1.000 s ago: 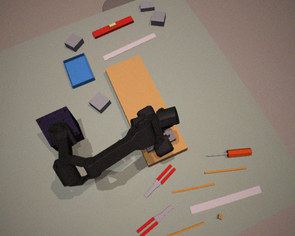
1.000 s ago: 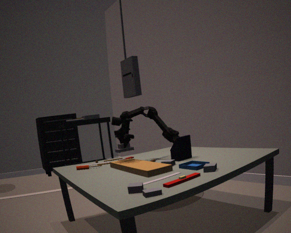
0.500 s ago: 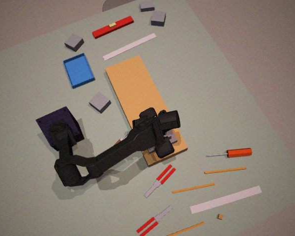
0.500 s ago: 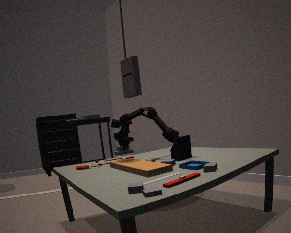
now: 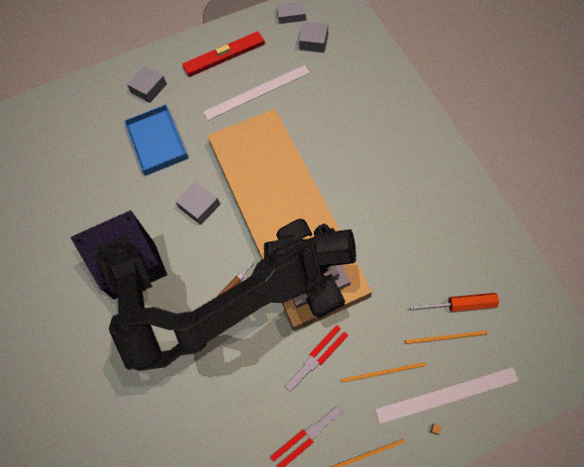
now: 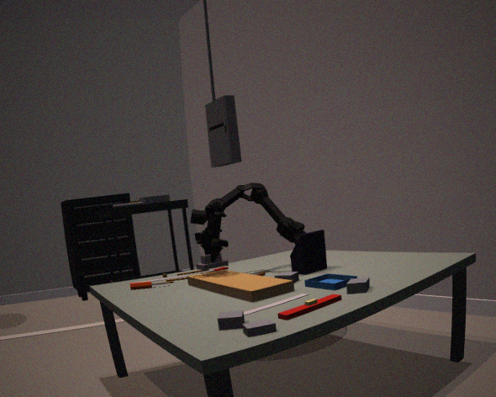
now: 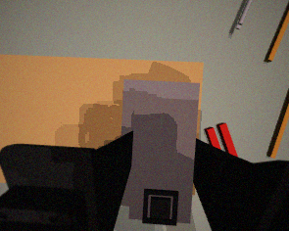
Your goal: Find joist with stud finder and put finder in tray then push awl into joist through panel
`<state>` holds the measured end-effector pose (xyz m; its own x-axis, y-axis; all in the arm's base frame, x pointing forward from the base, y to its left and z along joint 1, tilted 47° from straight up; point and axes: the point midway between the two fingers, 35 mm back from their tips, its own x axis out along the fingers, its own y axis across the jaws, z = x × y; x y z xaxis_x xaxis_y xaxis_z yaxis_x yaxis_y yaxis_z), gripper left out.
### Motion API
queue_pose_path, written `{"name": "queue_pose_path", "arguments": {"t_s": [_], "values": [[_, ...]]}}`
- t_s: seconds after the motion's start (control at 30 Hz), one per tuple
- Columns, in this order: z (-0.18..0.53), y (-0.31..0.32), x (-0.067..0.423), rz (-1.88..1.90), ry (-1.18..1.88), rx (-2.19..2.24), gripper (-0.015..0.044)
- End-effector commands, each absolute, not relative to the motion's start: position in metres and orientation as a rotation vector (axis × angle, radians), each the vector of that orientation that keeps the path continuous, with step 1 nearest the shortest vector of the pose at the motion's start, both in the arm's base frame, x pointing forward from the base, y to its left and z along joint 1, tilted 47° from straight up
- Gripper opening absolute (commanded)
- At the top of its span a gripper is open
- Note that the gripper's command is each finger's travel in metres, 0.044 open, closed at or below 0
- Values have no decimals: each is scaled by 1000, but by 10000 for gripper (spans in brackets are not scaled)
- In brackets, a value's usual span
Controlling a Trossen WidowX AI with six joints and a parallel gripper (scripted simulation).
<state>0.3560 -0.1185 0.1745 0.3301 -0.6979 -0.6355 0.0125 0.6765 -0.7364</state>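
My gripper [image 6: 212, 256] [image 7: 159, 137] is shut on the grey stud finder [image 5: 339, 277] [image 6: 207, 266] [image 7: 162, 100]. It holds the stud finder flat, low over one end of the orange floor panel [image 5: 267, 175] [image 6: 240, 282] [image 7: 34, 98]; whether it touches the panel is unclear. A dark square with a pale outline shows on the stud finder in the wrist view. The awl [image 5: 231, 284], with brown handle and thin shaft, lies on the table beside the panel, partly hidden by the arm. The blue tray [image 5: 166, 165] [image 6: 319, 284] is empty. The joist is hidden.
Grey blocks [image 5: 197, 202] [image 5: 146, 83] stand near the tray. A red level [image 5: 202, 61] and a pale strip [image 5: 257, 92] lie past the panel's far end. Red-handled pliers [image 5: 325, 346], an orange screwdriver [image 5: 473, 302] and thin orange sticks [image 5: 383, 372] lie around its near end.
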Motion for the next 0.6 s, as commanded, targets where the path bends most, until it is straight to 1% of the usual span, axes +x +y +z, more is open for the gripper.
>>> {"name": "queue_pose_path", "arguments": {"t_s": [0.0, 0.57], "values": [[171, -121, 357, -511, 1150, -714, 0], [156, -138, 358, -513, 1149, -716, 0]]}}
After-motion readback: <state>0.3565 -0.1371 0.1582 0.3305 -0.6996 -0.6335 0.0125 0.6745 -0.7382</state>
